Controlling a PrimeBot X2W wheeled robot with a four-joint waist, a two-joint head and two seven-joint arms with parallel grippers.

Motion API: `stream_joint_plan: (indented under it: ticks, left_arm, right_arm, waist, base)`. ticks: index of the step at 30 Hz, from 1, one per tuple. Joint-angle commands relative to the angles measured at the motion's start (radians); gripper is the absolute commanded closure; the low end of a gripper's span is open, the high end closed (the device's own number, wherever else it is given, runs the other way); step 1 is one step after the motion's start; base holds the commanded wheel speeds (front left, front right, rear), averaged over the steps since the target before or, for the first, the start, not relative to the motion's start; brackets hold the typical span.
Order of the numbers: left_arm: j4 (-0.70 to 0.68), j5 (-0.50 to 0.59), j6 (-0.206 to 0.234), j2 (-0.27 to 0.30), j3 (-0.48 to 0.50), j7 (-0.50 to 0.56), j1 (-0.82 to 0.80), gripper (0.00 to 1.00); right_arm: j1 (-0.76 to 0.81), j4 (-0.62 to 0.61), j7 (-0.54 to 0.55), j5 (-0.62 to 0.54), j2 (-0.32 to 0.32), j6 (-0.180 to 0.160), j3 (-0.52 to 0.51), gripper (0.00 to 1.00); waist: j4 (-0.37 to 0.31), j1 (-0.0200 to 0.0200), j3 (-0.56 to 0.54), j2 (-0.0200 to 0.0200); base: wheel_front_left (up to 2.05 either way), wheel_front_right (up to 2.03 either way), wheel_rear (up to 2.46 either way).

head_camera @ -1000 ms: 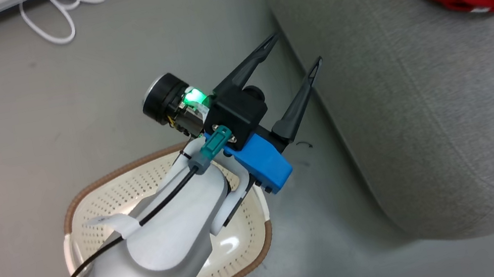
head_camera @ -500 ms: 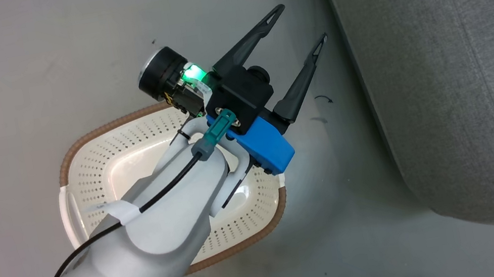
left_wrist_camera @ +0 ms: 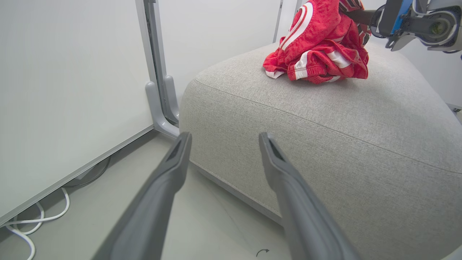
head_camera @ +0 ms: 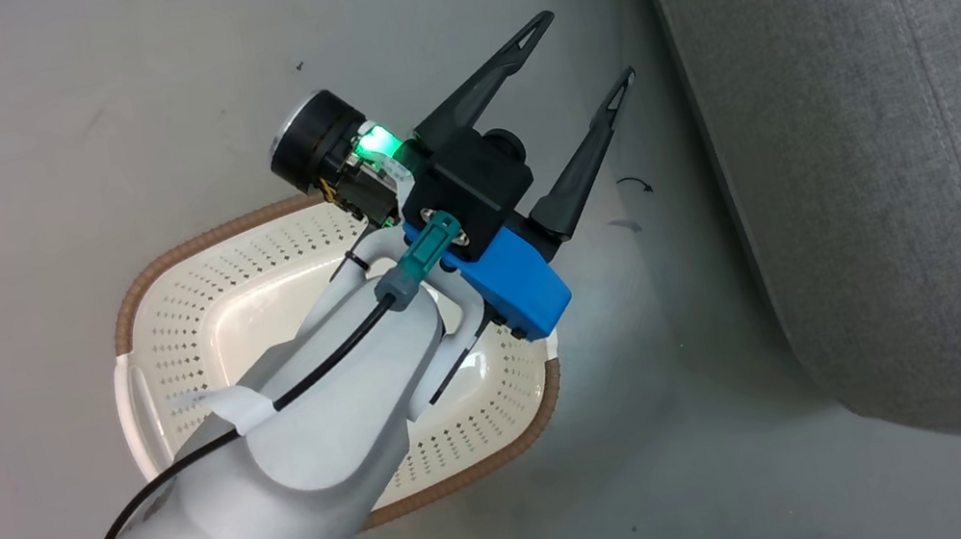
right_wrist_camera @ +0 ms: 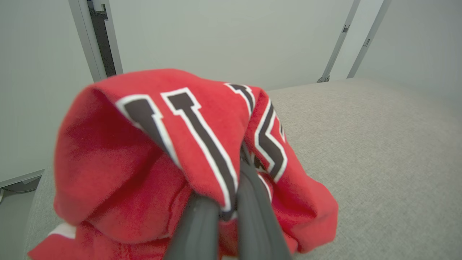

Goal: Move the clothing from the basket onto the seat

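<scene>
Grey floor carries the cream perforated plastic basket [head_camera: 188,330] with its brown woven rim; the visible interior is bare. Bright red white-striped clothing [left_wrist_camera: 317,47] rests on the grey fabric seat [left_wrist_camera: 325,126], its top fold pinched by the right gripper [right_wrist_camera: 225,209]. The left gripper [head_camera: 585,45] hangs spread and holds nothing. Judged outstanding: release only.

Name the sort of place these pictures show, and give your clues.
Probably a test room staged as a home: a grey upholstered seat, a laundry basket on bare smooth floor, plain white wall panels.
</scene>
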Motion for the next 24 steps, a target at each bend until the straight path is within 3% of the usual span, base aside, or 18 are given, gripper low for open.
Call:
stream_joint_plan:
  ticks: [1, 3, 14, 24]
  left_arm:
    - [0.005, -0.003, -0.001, -0.001, -0.002, -0.005, -0.008, 0.00]
    - [0.010, -0.006, -0.002, -0.002, -0.003, -0.009, 0.001, 0.00]
    - [0.030, -0.040, 0.005, -0.007, 0.020, -0.025, 0.102, 0.00]
    - [-0.023, -0.049, 0.031, 0.022, 0.119, -0.028, 0.251, 0.00]
  right_arm:
    - [0.014, 0.005, -0.003, -0.008, 0.009, 0.000, 0.002, 1.00]
    - [0.030, -0.008, -0.003, -0.015, 0.017, 0.001, 0.003, 0.00]
    - [0.278, -0.199, -0.003, -0.083, 0.092, 0.001, 0.038, 0.00]
    - [0.513, -0.462, -0.003, -0.068, 0.191, 0.001, 0.162, 0.00]
  waist:
    - [-0.004, -0.0001, -0.013, 0.0000]
    - [-0.008, -0.0001, -0.032, 0.0000]
    - [-0.020, -0.0001, -0.200, 0.0000]
    - [0.013, -0.0001, -0.353, 0.0000]
  base:
    - [0.00, 0.00, 0.00]
    - [0.00, 0.00, 0.00]
    - [0.00, 0.00, 0.00]
    - [0.00, 0.00, 0.00]
